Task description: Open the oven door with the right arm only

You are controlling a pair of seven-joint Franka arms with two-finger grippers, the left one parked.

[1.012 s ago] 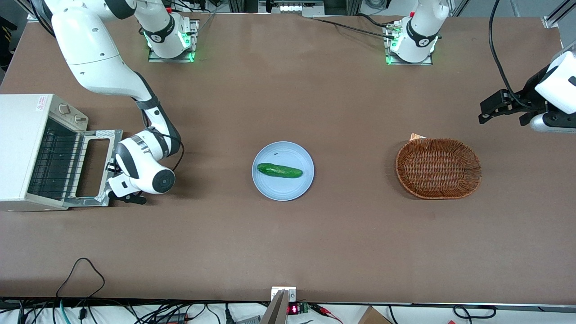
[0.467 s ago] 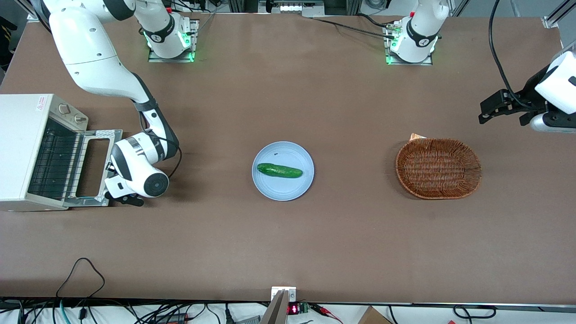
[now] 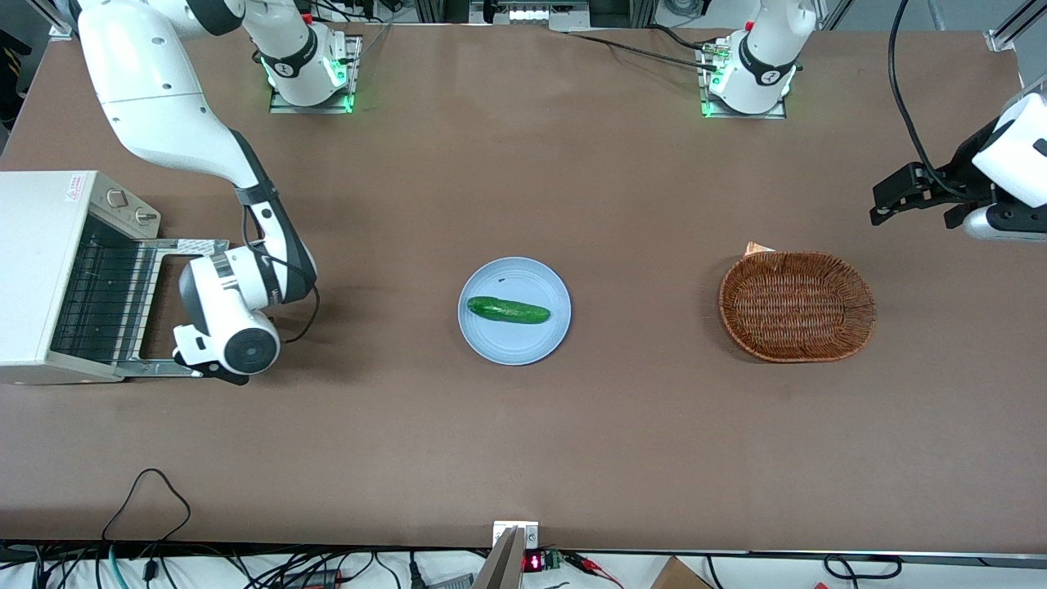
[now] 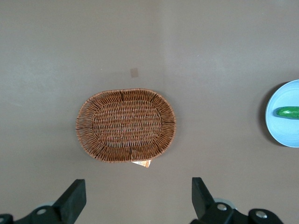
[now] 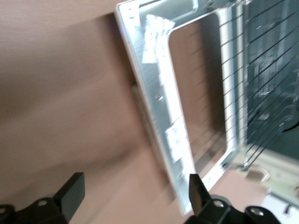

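Observation:
The white oven [image 3: 41, 270] stands at the working arm's end of the table. Its oven door [image 3: 164, 248] hangs open, lying about flat in front of the opening with its bare silvery inner frame [image 5: 159, 102] up. The black wire rack [image 3: 98, 294] shows inside, also in the right wrist view [image 5: 266, 84]. The right arm [image 3: 164, 106] reaches down to the door's outer edge. Its gripper [image 3: 204, 364] hovers over that edge, nearer the front camera. In the right wrist view the gripper [image 5: 135, 196] is open and holds nothing; one finger [image 5: 198, 196] is over the door frame's edge.
A blue plate [image 3: 491, 348] with a green cucumber [image 3: 507, 310] sits mid-table. A brown wicker basket [image 3: 796, 306] lies toward the parked arm's end, also in the left wrist view [image 4: 125, 125].
The right arm's wrist has moved toward the oven and a little nearer the front camera, now over the open door's outer edge. The door stays down.

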